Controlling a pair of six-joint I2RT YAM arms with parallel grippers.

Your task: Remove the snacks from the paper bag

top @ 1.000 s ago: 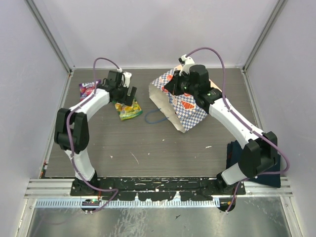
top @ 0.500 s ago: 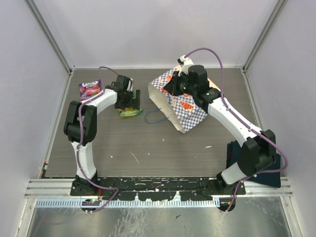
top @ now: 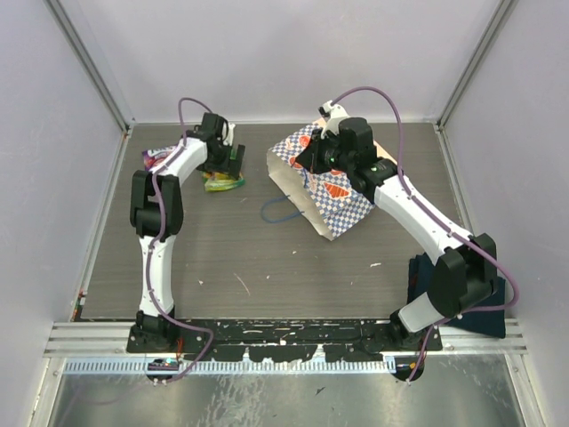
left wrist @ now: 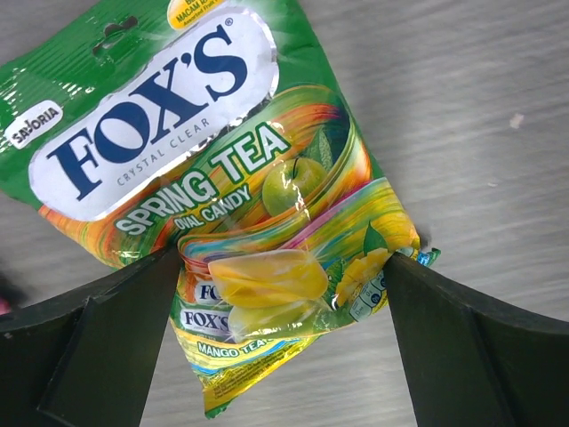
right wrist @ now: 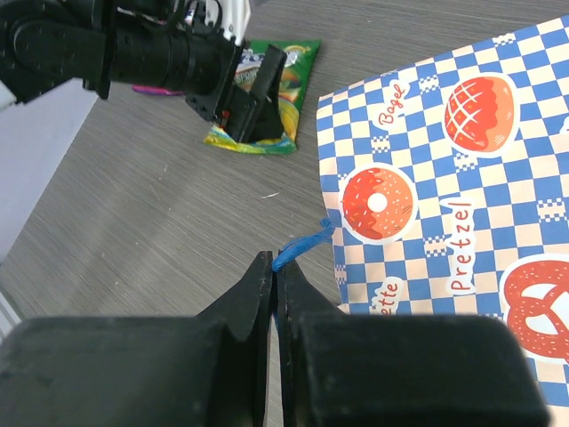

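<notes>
One snack lies at the back left, a green and yellow packet. My left gripper (left wrist: 283, 258) stands open just above it, one finger at each side of the packet (top: 222, 181). A purple snack (top: 158, 158) lies further left. The paper bag (top: 327, 194) lies on its side at the back centre, its mouth toward the left. My right gripper (right wrist: 275, 262) is shut on its blue cord handle (right wrist: 302, 242). The bag's other handle (top: 274, 212) loops on the table. What the bag holds is hidden.
A dark blue cloth (top: 487, 298) lies at the near right by the right arm's base. White walls with metal posts close in the table at the back and both sides. A metal rail (top: 284, 342) runs along the near edge.
My left gripper swung toward the back left, and the green and yellow packet shifted that way with it. The right gripper and the bag stayed still.
</notes>
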